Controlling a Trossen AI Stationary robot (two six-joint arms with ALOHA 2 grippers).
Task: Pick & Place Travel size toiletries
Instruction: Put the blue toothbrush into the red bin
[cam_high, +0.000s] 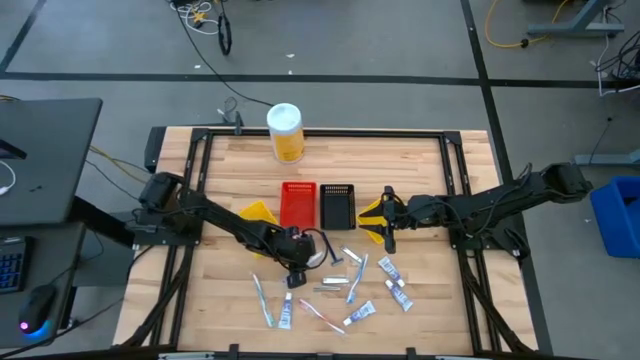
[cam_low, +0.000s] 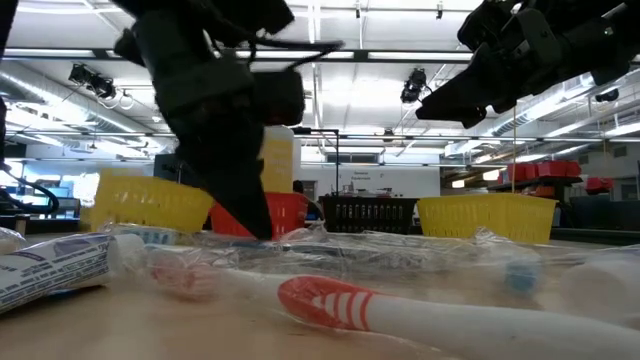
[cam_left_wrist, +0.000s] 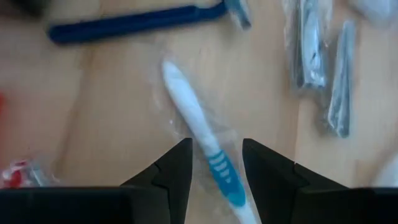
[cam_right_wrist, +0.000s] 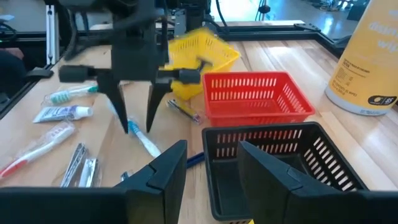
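1. The left gripper (cam_high: 297, 272) is low over the bench (cam_high: 230, 300), in the middle of the scattered toiletries, just in front of the red bin (cam_high: 298, 204).
2. Its two fingers (cam_left_wrist: 177, 177) stand apart and point down. A white toothbrush with a blue handle (cam_left_wrist: 205, 155) lies between them on the wood. The fingers are on both sides of it, but the wrist view shows a gap on each side, so the gripper is open and does not hold it.
3. The right wrist view shows the same: the left gripper (cam_right_wrist: 138, 118) with its fingertips spread, at the toothbrush (cam_right_wrist: 144, 142).
4. The right gripper (cam_high: 388, 218) is higher, near the yellow bin (cam_high: 374, 216) on the right side, beside the black bin (cam_high: 337, 206). Its fingers (cam_right_wrist: 163, 175) are apart with nothing between them, so it is open and empty.
5. The other toiletries lie on the bench in front of the bins: small white tubes (cam_high: 390, 270), more toothbrushes (cam_high: 262, 298) and thin items in clear wrapping (cam_high: 334, 288).
6. In the low view a white toothbrush with a red striped grip (cam_low: 330, 303) lies close to the camera, and a white tube with blue print (cam_low: 50, 270) is beside it.
7. A second yellow bin (cam_high: 258, 213) stands next to the red bin, and a tall yellow canister with a white lid (cam_high: 285, 132) stands at the far edge of the bench.
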